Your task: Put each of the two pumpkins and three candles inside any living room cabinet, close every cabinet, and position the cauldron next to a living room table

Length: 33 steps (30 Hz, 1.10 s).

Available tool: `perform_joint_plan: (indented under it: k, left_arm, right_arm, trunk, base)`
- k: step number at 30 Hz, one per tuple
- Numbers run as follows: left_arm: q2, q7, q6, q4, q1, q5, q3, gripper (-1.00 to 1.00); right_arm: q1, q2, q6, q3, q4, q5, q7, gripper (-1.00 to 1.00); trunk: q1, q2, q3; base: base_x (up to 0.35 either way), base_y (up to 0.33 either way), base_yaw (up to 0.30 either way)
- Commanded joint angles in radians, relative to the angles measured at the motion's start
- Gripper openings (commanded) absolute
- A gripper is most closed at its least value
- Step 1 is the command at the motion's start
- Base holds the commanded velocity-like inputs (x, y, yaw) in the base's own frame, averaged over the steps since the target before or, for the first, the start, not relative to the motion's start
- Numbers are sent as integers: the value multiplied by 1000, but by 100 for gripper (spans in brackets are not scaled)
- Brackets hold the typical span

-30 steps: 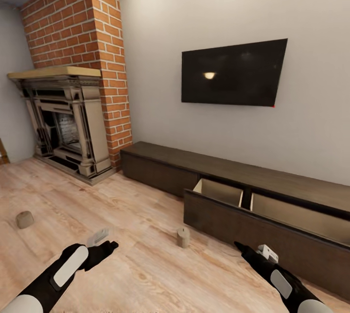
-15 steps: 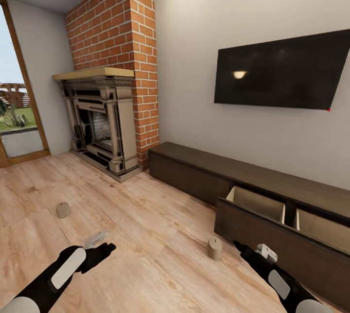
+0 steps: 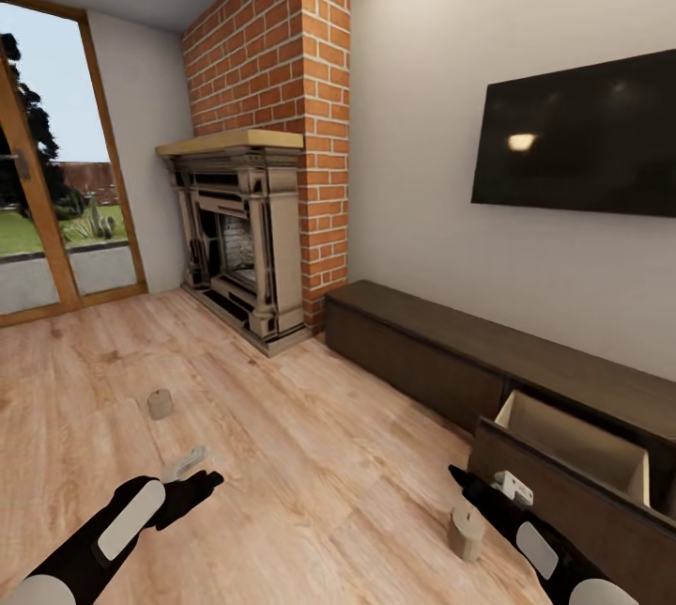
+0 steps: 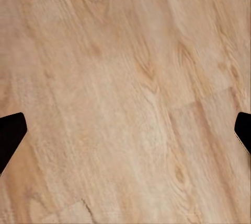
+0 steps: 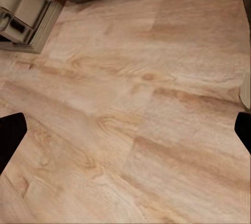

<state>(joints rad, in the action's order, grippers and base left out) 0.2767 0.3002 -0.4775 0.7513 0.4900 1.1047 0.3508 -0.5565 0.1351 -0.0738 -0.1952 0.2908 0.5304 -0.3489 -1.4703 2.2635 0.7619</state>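
One beige candle [image 3: 161, 404] stands on the wooden floor ahead of my left gripper [image 3: 192, 476]. A second candle [image 3: 465, 532] stands on the floor just beside my right arm, below my right gripper [image 3: 483, 483]. The long dark-brown cabinet [image 3: 422, 356] runs along the right wall, and its drawer [image 3: 573, 441] at the right is pulled out, showing a pale interior. Both grippers hang open over bare floor with nothing between their fingers; the left gripper [image 4: 125, 135] and the right gripper [image 5: 125, 132] show their tips far apart. The pumpkins, cauldron and table are out of view.
A brick chimney with a stone fireplace [image 3: 244, 239] stands at the back, left of the cabinet. A glass door [image 3: 56, 210] lies at the far left. A black TV [image 3: 582, 140] hangs on the wall above the cabinet. Wooden floor [image 3: 282, 455] stretches between.
The camera has swung left, so the fireplace, cabinet and candles have shifted right in the picture and the glass door has come into view. Both arms keep the same pose.
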Motion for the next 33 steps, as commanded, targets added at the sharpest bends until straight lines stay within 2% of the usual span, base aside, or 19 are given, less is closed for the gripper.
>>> perform_joint_plan:
  k: [1, 6, 10, 20, 33]
  left_arm:
    - [1, 10, 0, 2, 0, 11, 5, 100]
    - [1, 9, 0, 2, 0, 11, 5, 100]
    - [1, 8, -1, 1, 0, 11, 5, 100]
    - [2, 8, -1, 1, 0, 13, 5, 100]
    - [3, 9, -14, 22, 3, 14, -2, 100]
  right_arm:
    - [0, 0, -7, -5, 1, 8, -5, 100]
    - [0, 0, -8, 3, 1, 6, -6, 100]
    - [0, 3, -6, 6, 1, 12, -16, 100]
    - [0, 3, -9, 5, 1, 10, -12, 100]
    - [0, 2, -21, 9, 1, 5, -1, 100]
  trunk:
    - [0, 0, 1]
    - [0, 0, 1]
    - [0, 0, 1]
    - [0, 0, 1]
    - [0, 0, 1]
  base:
    - [334, -95, 97]
    - [313, -73, 31]
    - [131, 163, 3]
    - [14, 264, 0]
    - [0, 33, 0]
